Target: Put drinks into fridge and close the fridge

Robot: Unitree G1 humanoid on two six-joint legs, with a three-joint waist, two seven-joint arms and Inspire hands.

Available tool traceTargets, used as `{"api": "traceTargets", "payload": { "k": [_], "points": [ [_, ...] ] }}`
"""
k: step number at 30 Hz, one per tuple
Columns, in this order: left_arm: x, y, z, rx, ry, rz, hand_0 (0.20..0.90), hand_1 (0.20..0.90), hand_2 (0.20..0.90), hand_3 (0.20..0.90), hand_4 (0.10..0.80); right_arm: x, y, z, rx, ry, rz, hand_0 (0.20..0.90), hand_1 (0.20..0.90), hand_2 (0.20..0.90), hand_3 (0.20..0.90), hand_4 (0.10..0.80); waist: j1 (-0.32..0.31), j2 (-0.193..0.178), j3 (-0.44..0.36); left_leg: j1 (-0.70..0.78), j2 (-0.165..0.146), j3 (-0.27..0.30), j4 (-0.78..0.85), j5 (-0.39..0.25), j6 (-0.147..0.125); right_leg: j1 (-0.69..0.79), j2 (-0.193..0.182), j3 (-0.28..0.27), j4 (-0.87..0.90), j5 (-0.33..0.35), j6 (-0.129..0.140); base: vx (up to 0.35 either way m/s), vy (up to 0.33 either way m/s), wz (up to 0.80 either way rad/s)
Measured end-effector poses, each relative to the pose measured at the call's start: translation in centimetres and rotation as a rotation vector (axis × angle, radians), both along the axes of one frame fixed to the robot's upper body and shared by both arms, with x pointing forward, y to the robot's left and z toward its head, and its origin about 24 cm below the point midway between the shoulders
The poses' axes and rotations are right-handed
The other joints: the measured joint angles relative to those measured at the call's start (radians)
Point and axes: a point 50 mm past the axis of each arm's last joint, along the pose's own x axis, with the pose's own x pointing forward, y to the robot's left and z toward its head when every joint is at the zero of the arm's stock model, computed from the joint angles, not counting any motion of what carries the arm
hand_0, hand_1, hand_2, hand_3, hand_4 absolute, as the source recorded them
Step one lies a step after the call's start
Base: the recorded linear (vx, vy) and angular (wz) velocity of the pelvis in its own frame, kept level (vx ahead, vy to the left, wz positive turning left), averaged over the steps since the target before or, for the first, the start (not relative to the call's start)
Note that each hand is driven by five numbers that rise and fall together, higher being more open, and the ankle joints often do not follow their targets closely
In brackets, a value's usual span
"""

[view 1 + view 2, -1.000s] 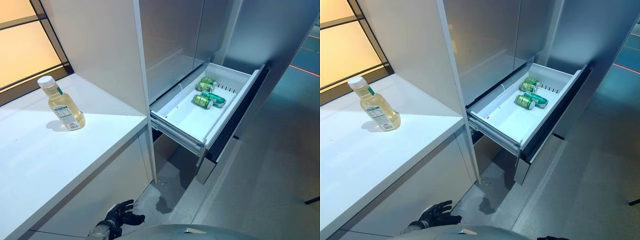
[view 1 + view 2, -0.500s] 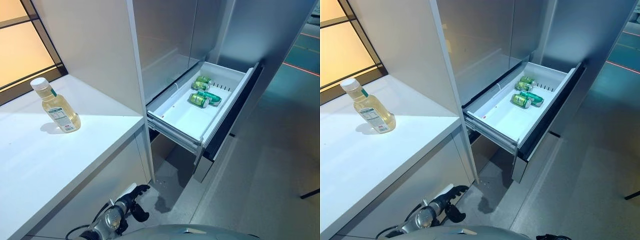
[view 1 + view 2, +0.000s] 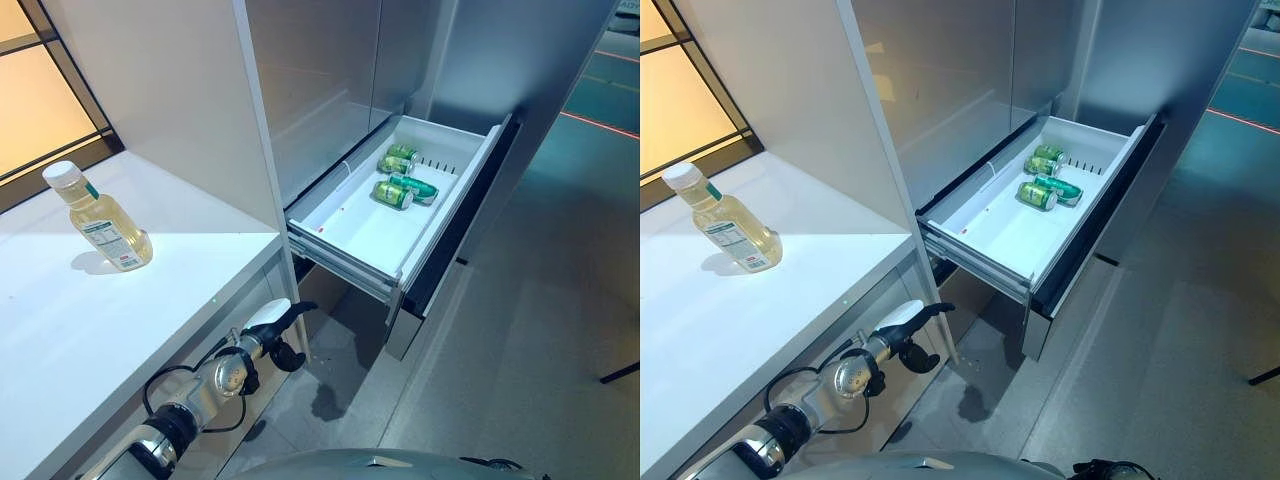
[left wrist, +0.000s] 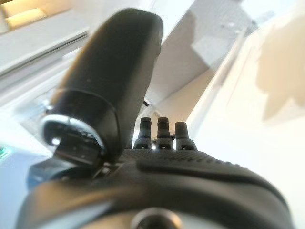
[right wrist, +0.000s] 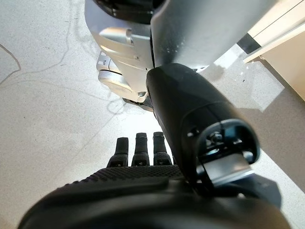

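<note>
A clear bottle of yellow drink (image 3: 100, 221) with a white cap stands upright on the white counter (image 3: 150, 320) at the left. The fridge's lower drawer (image 3: 358, 228) is pulled out, and several green cans (image 3: 397, 190) lie at its far end. My left hand (image 3: 272, 326) hangs just below the counter's front edge, fingers straight and thumb out, holding nothing; the left wrist view shows the same hand (image 4: 157, 181). My right hand (image 5: 143, 191) shows only in the right wrist view, fingers straight above the floor, empty.
The fridge's tall grey doors (image 3: 320, 90) above the drawer are shut. A white side panel (image 3: 170, 100) divides the counter from the fridge. Grey speckled floor (image 3: 520, 330) spreads to the right of the drawer. A window (image 3: 40, 90) lies behind the counter.
My left arm has risen from lower down to just under the counter's edge, the hand turning forward. The camera has shifted slightly. Bottle, cans and drawer have not moved.
</note>
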Motion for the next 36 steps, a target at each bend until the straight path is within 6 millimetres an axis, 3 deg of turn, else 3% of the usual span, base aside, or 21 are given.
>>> {"api": "traceTargets", "payload": {
  "k": [4, 15, 27, 36],
  "points": [
    [0.0, -1.6, 1.7, -0.056, -0.072, -0.08, 0.9, 0.9, 0.9, 0.9, 0.8, 0.0, 0.0, 0.0, -0.016, -0.003, 0.011, 0.9, 0.9, 0.9, 0.9, 0.8, 0.003, 0.0, 0.001, -0.002, 0.0, -0.006, 0.002, 0.0, -0.001, 0.001, 0.0, -0.006, 0.0, 0.0, 0.0, -0.018, -0.003, 0.05],
    [1.7, -3.3, 7.5, -0.242, -0.22, -0.159, 0.9, 0.9, 0.9, 0.9, 0.8, -0.6, 0.2, -0.2, -0.017, -0.018, 0.012, 0.9, 0.9, 0.9, 0.9, 0.8, 0.02, 0.001, 0.0, -0.002, 0.0, -0.016, 0.003, 0.001, -0.002, 0.003, 0.0, -0.01, 0.0, 0.0, 0.0, 0.0, 0.0, 0.0],
    [4.7, -3.3, 15.8, -0.475, -0.422, -0.078, 0.9, 0.9, 0.9, 0.9, 0.8, -1.0, 0.4, -0.3, -0.022, -0.032, 0.013, 0.9, 0.9, 0.9, 0.9, 0.8, 0.023, 0.002, -0.001, -0.003, -0.001, -0.027, 0.003, 0.003, -0.003, 0.008, 0.001, -0.017, 0.0, 0.0, 0.0, -0.002, -0.003, 0.01],
    [6.2, -1.6, 20.4, -0.485, -0.543, -0.029, 0.9, 0.9, 0.9, 0.9, 0.8, -1.2, 0.3, -0.3, -0.024, -0.028, 0.012, 0.9, 0.9, 0.9, 0.9, 0.8, 0.024, 0.005, -0.008, -0.004, -0.001, -0.03, 0.003, 0.003, -0.003, 0.008, 0.001, -0.019, 0.0, 0.0, 0.0, 0.0, 0.0, 0.0]
  ]
}}
